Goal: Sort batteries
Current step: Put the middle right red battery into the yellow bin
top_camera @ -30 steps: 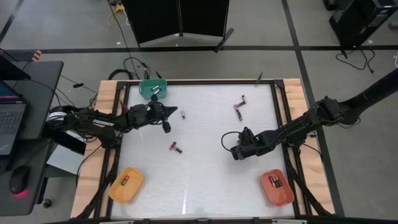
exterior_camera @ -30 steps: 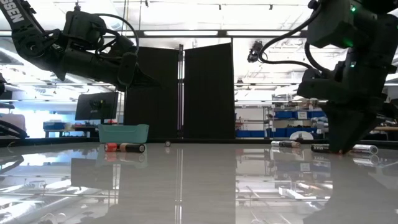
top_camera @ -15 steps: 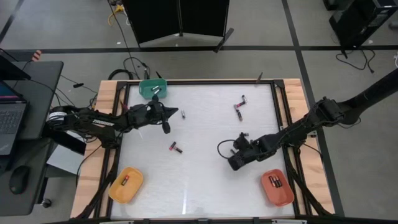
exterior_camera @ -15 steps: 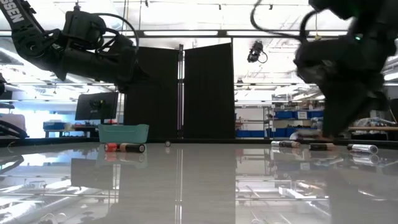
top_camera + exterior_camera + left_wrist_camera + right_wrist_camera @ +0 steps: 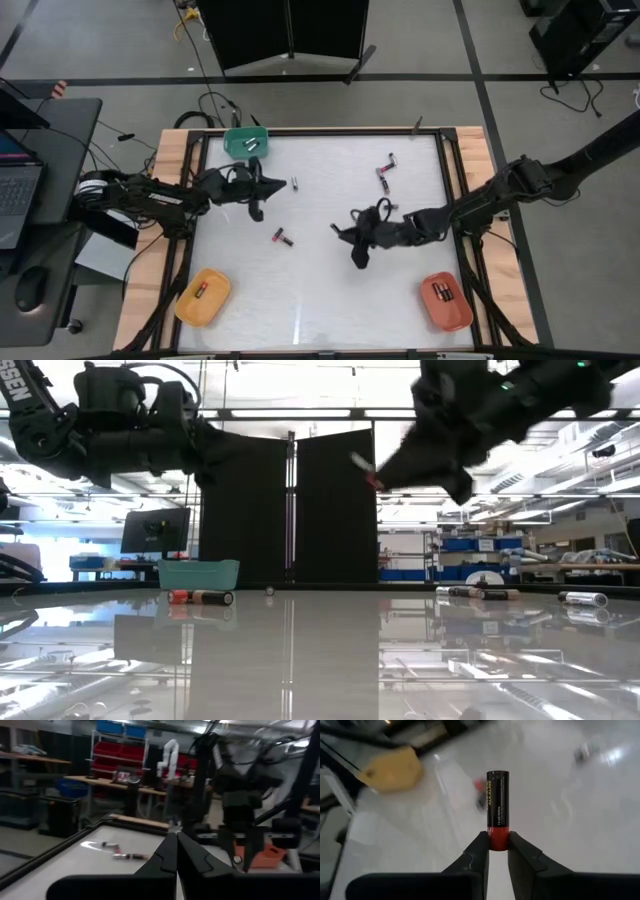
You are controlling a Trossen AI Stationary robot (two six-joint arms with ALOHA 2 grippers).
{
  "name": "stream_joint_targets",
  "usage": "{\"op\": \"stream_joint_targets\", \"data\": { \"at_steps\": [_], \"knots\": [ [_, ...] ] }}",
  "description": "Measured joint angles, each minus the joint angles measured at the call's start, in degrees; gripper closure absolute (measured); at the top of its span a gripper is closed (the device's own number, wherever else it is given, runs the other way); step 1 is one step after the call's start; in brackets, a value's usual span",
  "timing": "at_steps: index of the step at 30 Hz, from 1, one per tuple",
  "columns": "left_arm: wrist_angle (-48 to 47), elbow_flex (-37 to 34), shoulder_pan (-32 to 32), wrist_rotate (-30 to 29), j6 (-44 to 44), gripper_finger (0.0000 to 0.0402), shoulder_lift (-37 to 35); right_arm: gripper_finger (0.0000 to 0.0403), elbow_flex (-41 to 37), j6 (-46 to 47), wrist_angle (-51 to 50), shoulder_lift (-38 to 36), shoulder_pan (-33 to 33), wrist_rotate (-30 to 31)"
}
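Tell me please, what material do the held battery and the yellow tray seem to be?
The battery in the right gripper looks metal under a glossy printed wrap: black and red, with lettering and highlights. The yellow tray is probably moulded plastic, given its uniform colour and rounded rim.

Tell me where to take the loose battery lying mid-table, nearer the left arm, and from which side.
Probably come straight down on that battery and close across its slim middle, fingers square to its long axis. It lies flat and alone on the table, so both sides are free. The left end effector, shut and empty, is nearest.
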Motion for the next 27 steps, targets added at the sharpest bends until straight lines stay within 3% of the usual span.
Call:
{"op": "stream_joint_targets", "data": {
  "at_steps": [6,13,20,27],
  "knots": [
    [0.29,2.79,-3.1,1.07,-0.93,0.0372,0.03,0.0344,-0.1,-13.8,11.33,-0.02,-3.57,-1.74],
    [-0.99,9.3,-9.08,1.01,2.88,0.0303,3.7,0.0344,-0.12,-23.55,17.58,-0.04,-4.59,-4.69],
    [2.72,15.39,-13.86,0.12,7.37,0.0239,13.61,0.0344,-0.12,-29.59,22.03,-0.04,-4.03,-4.71],
    [6.93,18.26,-16.07,0.22,9.13,0.0214,19.3,0.0344,-0.12,-32.52,24.77,-0.09,-3.43,-4.71]
  ]
}}
